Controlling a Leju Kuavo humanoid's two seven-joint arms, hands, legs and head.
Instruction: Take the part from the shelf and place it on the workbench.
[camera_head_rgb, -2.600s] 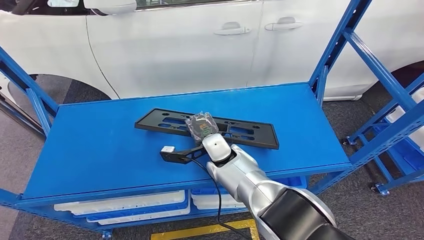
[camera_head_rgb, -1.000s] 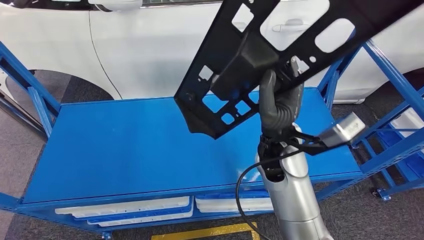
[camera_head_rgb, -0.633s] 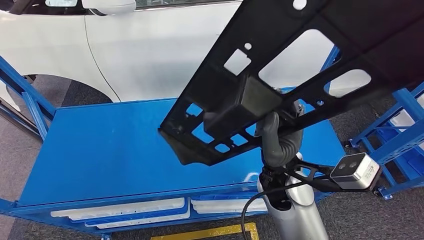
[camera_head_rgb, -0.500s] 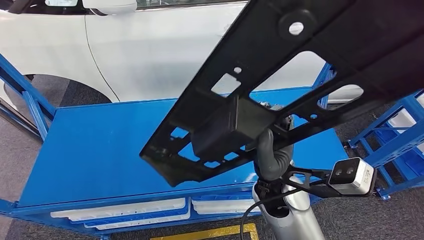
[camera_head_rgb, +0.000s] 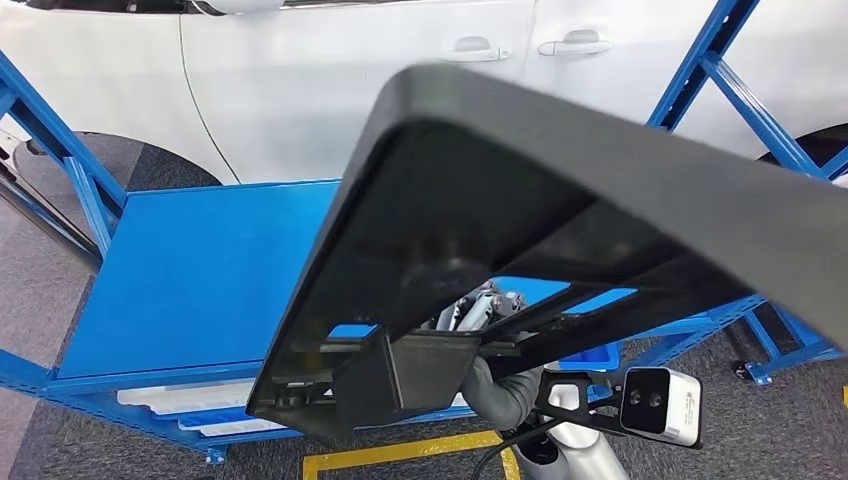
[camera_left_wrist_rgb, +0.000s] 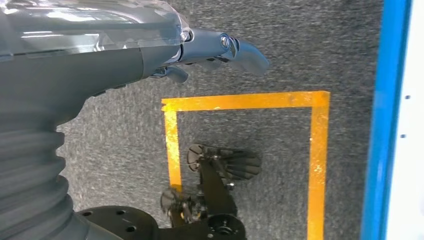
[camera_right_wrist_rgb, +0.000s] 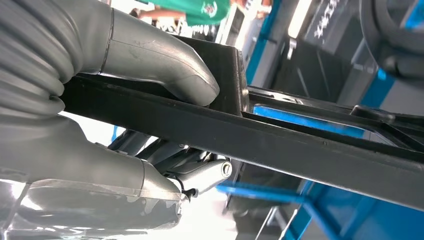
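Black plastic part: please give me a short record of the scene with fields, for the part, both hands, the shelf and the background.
part: black plastic part, lifted off the shelf, tilted, close to the head camera
right hand: right hand grips a bar of the part, thumb on one side, fingers on the other
left hand: left hand holds nothing, hangs above the floor
shelf: blue shelf, white trays beneath
background: white car behind the shelf
floor: yellow tape outline
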